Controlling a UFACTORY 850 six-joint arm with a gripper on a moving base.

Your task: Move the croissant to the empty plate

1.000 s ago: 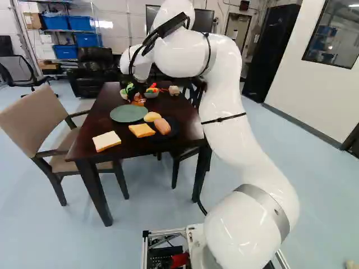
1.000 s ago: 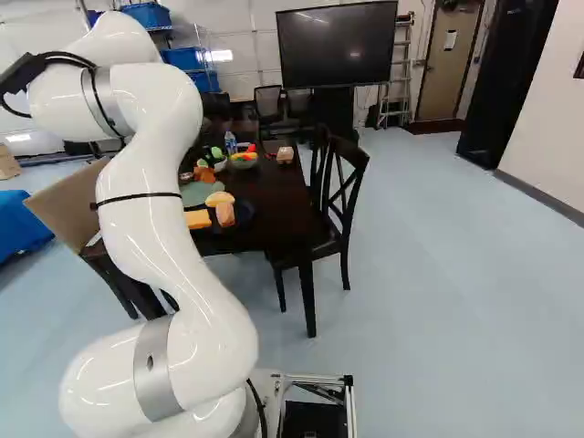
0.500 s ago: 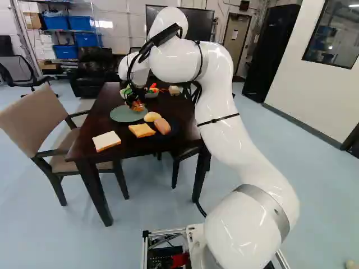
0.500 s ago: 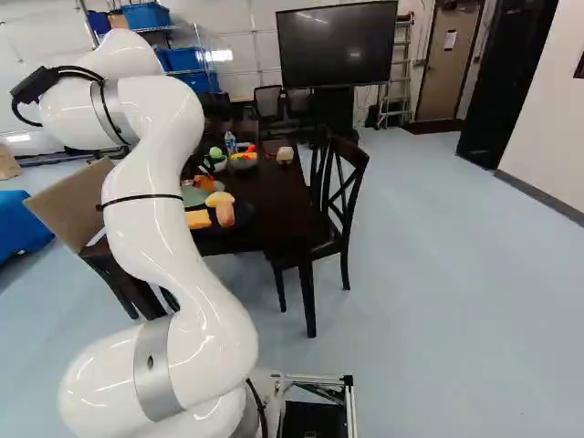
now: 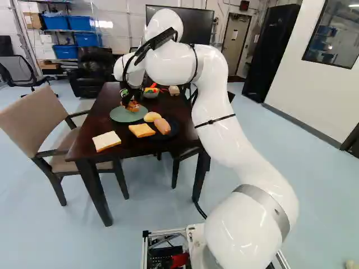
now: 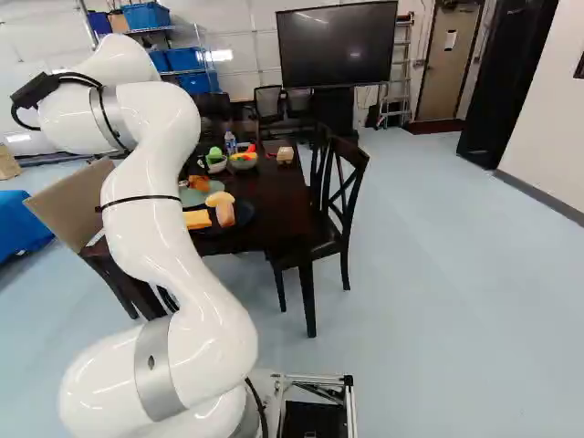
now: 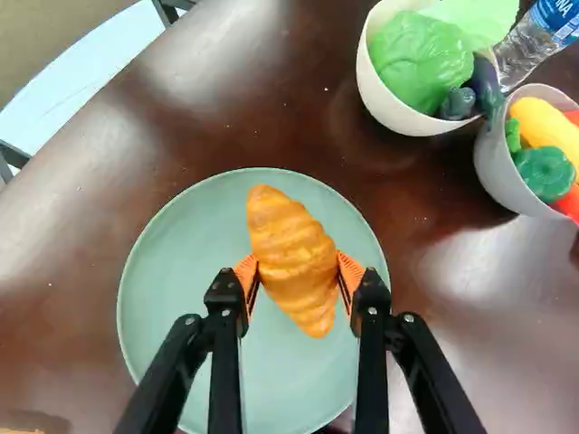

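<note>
Croissant [image 7: 291, 258], ridged, golden-brown, tapered at both ends, pinched from two sides by the orange pads [image 7: 347, 271] of the gripper [image 5: 130, 104] and carried with the arm [image 5: 216, 101] from beyond the plate's far edge a second ago to over the round, smooth green plate [image 7: 172, 271] (whether it touches down, hard to say). Outward: two pale, rounded bowls [image 7: 384, 101] [image 7: 507, 185] of shiny vegetables, ribbed clear bottle [image 7: 525, 50], glossy dark wood table [image 7: 172, 127].

The fingers [image 7: 245, 274] grip the croissant [image 7: 294, 258] over the green plate [image 7: 172, 271], near two bowls [image 7: 384, 102].
</note>
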